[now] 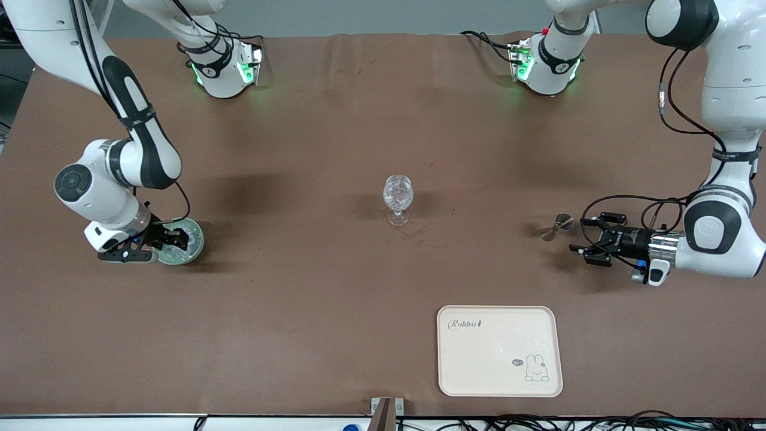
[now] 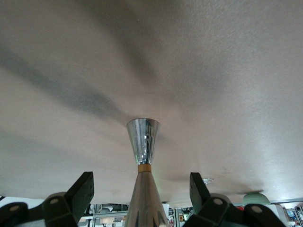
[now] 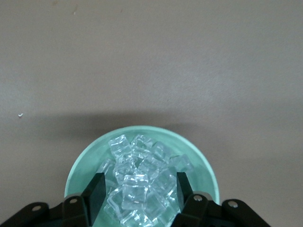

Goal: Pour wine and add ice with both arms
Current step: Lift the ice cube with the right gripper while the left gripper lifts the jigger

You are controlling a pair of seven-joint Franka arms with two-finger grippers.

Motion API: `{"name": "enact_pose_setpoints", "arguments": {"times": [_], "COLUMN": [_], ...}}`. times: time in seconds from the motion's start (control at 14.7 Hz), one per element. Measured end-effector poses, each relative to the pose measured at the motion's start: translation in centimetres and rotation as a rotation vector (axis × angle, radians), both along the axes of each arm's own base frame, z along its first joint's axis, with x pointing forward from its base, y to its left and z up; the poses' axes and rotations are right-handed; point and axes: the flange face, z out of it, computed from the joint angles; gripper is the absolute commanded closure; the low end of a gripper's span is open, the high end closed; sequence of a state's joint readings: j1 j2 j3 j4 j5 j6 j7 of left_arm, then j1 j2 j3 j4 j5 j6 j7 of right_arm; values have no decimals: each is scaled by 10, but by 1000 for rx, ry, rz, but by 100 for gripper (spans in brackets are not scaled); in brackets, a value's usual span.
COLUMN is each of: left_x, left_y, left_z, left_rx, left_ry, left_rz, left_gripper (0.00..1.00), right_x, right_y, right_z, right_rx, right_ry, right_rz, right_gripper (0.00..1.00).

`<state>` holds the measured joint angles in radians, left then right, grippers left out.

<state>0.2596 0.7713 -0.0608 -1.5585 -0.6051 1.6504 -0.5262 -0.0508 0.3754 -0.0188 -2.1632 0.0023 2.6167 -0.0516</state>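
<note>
- Table (image 1: 335, 120) covered in a plain brown sheet, faint creases and soft arm shadows; grey floor strip along the top of the front view, cables along the table's near edge.
- Two green-lit arm bases stand at the table's edge farthest from the front camera.
- Ice (image 3: 142, 182): heap of small clear, colourless cubes, glossy, piled in a pale green bowl (image 1: 190, 244) at the right arm's end of the table.
- Right gripper (image 1: 170, 237) is low over the bowl, fingers (image 3: 97, 194) spread apart on either side of the top cubes; whether they touch the ice, cannot tell.
- Stemmed glass (image 1: 398, 197) upright mid-table, clear, glittery contents in its cup; well apart from both grippers.
- Metal jigger (image 1: 556, 226): shiny double cone with a gold band at the waist, at the left arm's end of the table.
- Left gripper (image 1: 589, 239) lies sideways just beside the jigger, fingers (image 2: 83, 191) open with the jigger just ahead of their tips, not touching.
- Cream tray (image 1: 499, 350) with "Rabbit" print and bunny drawing, nearer the front camera than the glass.
</note>
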Motion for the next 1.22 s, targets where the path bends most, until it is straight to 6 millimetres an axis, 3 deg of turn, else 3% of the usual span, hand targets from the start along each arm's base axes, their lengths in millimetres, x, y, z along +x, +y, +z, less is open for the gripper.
{"name": "enact_pose_setpoints", "arguments": {"times": [0.2, 0.41, 0.61, 0.95, 1.22], "left_x": [-2, -5, -5, -8, -11], "left_y": [-10, -14, -20, -26, -28], "left_z": [-15, -28, -34, -42, -44], "left_rx": [-32, -57, -66, -61, -69], "left_ry": [26, 51, 96, 140, 155], "left_rz": [16, 40, 88, 102, 96], "left_gripper": [22, 29, 33, 43, 59], "right_x": [-5, -8, -8, -4, 0], "right_y": [2, 2, 2, 2, 1], "right_z": [-5, -9, -8, 3, 45], "right_rx": [1, 2, 1, 0, 0], "right_ry": [13, 22, 19, -6, -31], "right_rz": [3, 3, 3, 3, 3], "right_gripper": [39, 72, 91, 93, 93]}}
